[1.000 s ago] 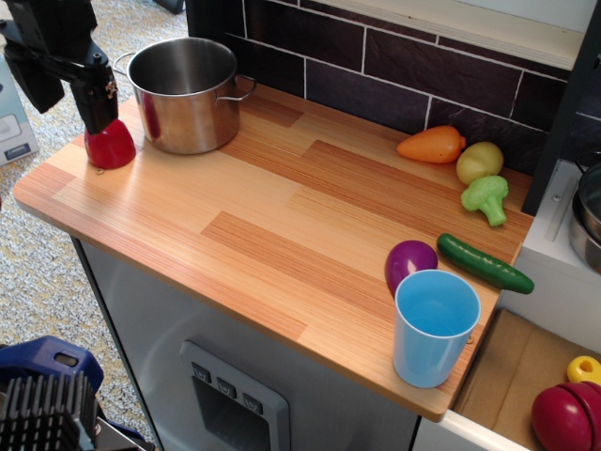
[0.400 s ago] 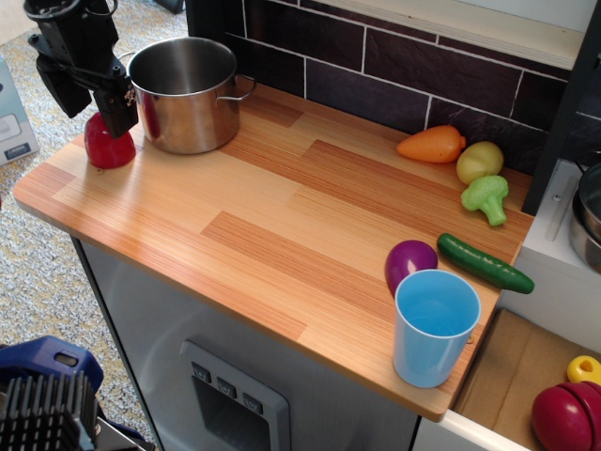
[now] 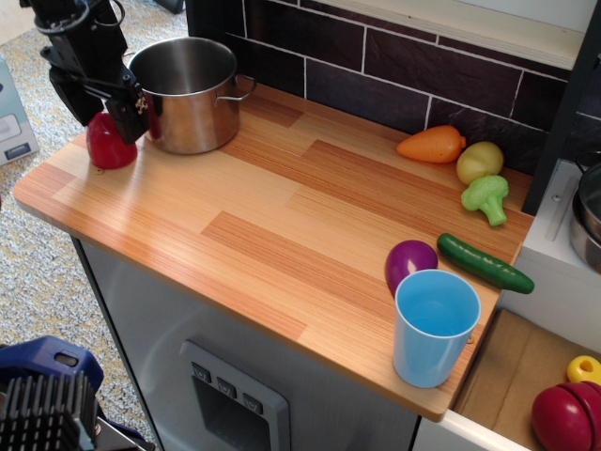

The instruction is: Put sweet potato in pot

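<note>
At the far-left corner of a wooden counter [image 3: 282,225], we see the black gripper [image 3: 99,108] come down over the sweet potato [image 3: 107,144], a glossy red toy standing on the wood just beside the pot [image 3: 191,92], at about 8 o'clock from it. The gripper's two dark fingers [image 3: 127,115] straddle the toy's tapered top, one on each side, and stand apart; whether either finger actually touches the toy we cannot tell. The steel pot stands upright with its mouth open to us, a loop handle showing on its right side.

Well apart from this group, toward 3 o'clock across the counter, we find an orange vegetable [image 3: 433,145], a yellow-green toy [image 3: 480,161] and a broccoli piece [image 3: 485,197] near the dark tiled wall [image 3: 394,66]. Nearer the front edge, at about 5 o'clock from the counter's middle, a light-blue cup [image 3: 435,327] stands upright, with a purple egg-shaped toy [image 3: 409,263] touching its far-left side and a cucumber [image 3: 485,264] lying just beyond it.
</note>
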`<control>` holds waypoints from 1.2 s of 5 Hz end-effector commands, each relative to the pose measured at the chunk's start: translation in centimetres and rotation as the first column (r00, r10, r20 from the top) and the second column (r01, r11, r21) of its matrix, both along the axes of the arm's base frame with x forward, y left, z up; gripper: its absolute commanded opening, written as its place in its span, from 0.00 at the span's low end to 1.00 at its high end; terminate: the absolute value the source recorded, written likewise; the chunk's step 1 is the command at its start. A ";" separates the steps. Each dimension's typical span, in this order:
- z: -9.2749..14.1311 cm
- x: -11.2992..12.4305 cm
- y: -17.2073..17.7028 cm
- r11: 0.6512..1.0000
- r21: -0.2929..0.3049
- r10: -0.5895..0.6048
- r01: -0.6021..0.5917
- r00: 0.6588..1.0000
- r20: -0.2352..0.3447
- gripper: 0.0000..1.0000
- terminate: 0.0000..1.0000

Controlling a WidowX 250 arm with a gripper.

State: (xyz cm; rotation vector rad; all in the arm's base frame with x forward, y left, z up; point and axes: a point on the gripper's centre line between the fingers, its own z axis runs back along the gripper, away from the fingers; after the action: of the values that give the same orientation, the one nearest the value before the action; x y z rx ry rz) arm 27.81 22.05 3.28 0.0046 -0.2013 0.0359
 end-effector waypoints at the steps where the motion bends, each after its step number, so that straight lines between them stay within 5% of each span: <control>1: -0.5 0.0 0.2 1.000 -0.019 0.008 -0.008 1.000 0.013 1.00 0.00; 2: -0.8 -0.1 -0.1 0.999 -0.037 0.031 -0.031 1.000 -0.002 0.00 0.00; 3: 0.7 -0.9 -1.2 0.997 -0.017 0.069 -0.070 0.997 -0.038 0.00 0.00; 5: 7.6 -1.6 -2.3 0.982 0.145 0.137 -0.118 0.983 -0.124 0.00 0.00; 6: 9.8 0.0 -2.6 0.972 0.226 0.085 -0.062 0.992 -0.096 0.00 0.00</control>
State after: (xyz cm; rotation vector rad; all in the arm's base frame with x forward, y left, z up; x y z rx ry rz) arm 28.35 18.96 11.24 0.2231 -0.0575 0.0471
